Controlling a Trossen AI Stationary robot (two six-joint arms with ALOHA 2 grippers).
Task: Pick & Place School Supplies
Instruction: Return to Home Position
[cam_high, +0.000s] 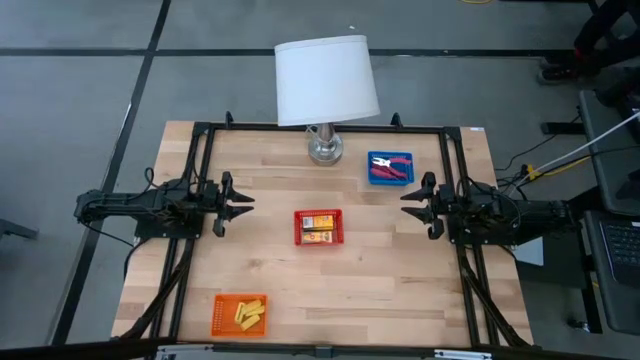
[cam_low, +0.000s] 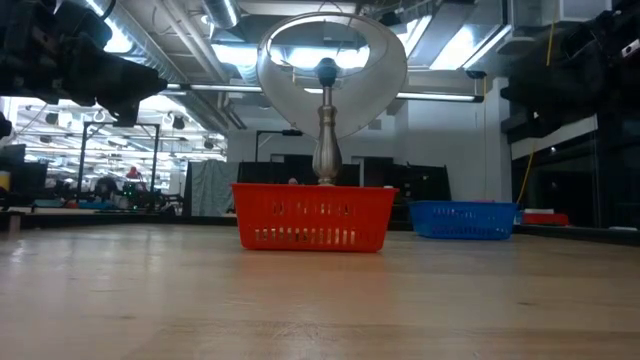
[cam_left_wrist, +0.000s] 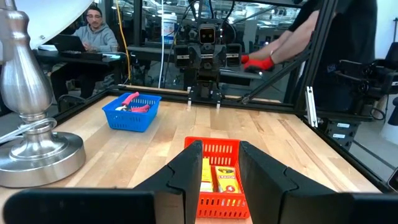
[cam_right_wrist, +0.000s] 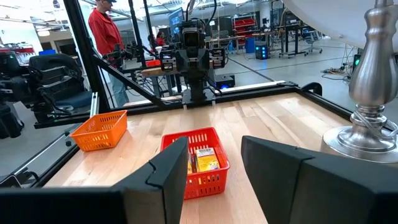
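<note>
Fingers (cam_left_wrist: 186, 177) of the left gripper (cam_high: 238, 204) are standing slightly apart and gripping nothing; those of the right gripper (cam_high: 412, 205) are spread a little wider and are likewise holding nothing. The left gripper is hovering at the middle of the bench's (cam_high: 400, 290) left edge and the right gripper at the middle of its right edge, the two pointing at each other across the bench. At the near left corner, an orange tray (cam_high: 216, 314) is holding pale yellow erasers (cam_high: 250, 315), which are lying in a loose cluster. In the centre of the bench, between the two grippers and well apart from both, a red tray (cam_high: 297, 228) is carrying two orange-yellow boxes (cam_high: 319, 228) lying next to each other. Farther back, toward the far right corner, a blue tray (cam_high: 371, 168) is holding red-handled tools (cam_high: 392, 167). At the middle of the far edge, a white-shaded lamp (cam_high: 325, 70) is standing on its silver base. Beyond the bench, a person in a red top (cam_right_wrist: 106, 31) is standing.
</note>
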